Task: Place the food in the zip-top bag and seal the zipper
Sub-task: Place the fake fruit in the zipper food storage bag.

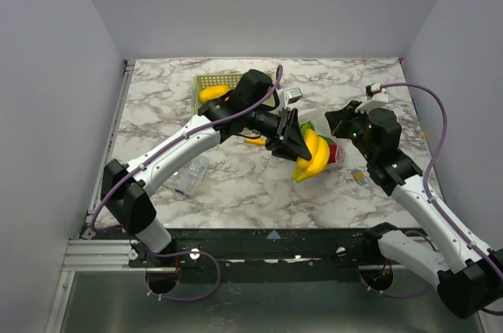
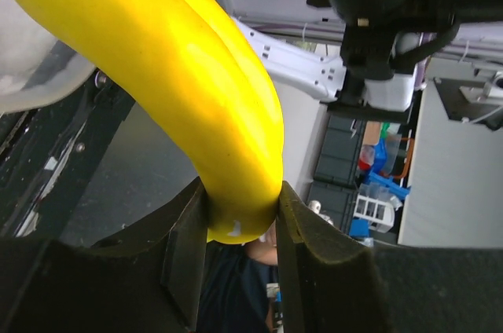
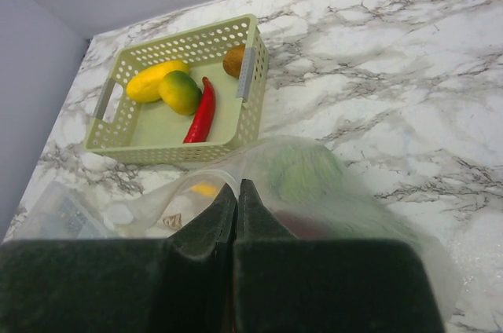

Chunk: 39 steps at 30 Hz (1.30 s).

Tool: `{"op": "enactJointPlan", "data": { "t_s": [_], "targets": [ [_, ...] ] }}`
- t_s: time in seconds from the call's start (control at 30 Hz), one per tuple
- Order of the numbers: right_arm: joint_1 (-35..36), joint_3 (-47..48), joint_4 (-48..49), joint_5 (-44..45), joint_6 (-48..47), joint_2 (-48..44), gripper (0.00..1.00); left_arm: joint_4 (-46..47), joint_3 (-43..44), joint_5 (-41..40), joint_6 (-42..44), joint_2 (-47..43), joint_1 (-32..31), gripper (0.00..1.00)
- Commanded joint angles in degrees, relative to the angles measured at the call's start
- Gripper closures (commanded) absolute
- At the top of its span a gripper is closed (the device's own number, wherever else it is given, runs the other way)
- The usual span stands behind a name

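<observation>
Your left gripper (image 2: 240,209) is partly closed, clamping the banana (image 2: 196,89) by one end and holding it off the table (image 3: 409,66), at the bag (image 3: 338,195) near the table's middle. Your right gripper (image 3: 237,192) is fully closed and appears to pinch the bag's mouth edge, lifting it. The bag already holds a green piece (image 3: 302,170) and something dark red. The basket (image 3: 177,151), toward the far left corner, holds a yellow fruit (image 3: 153,82), a green-yellow one (image 3: 179,91), a chilli (image 3: 202,109) and a brown one (image 3: 233,60). You're partway: the banana isn't in yet, and the zipper, which doesn't show here, is unsealed.
</observation>
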Motion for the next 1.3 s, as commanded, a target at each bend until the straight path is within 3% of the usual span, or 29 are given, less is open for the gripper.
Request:
{"op": "enactJointPlan", "data": {
  "t_s": [0.0,0.17,0.37,0.57,0.83,1.03,1.27],
  "targets": [
    [0.3,-1.0,2.9,-1.2,-1.1,-2.5,0.99,0.2,4.8,0.4,-2.8,4.8,0.5,0.96],
    [0.4,-1.5,2.7,-1.4,-1.2,-3.6,0.99,2.5,6.2,0.3,-6.3,8.5,1.0,0.96],
    [0.3,-1.3,2.7,-2.2,0.2,-3.4,0.99,0.5,6.5,-8.1,-5.8,10.6,2.4,0.96],
    [0.3,-0.8,1.9,-2.1,1.7,-2.7,0.99,9.9,1.7,-14.1,-15.1,11.4,2.6,0.94],
    [0.4,2.1,-0.3,-1.7,3.5,-1.3,0.99,9.8,6.4,-18.6,-17.4,16.5,2.7,0.89],
    [0.3,2.9,-1.4,-0.8,5.0,-0.2,0.99,11.9,5.4,-21.2,-22.5,17.4,2.6,0.75],
    [0.3,2.7,-1.8,0.9,5.8,1.1,0.99,11.9,8.5,-20.2,-20.5,17.8,2.3,0.57]
  ]
}}
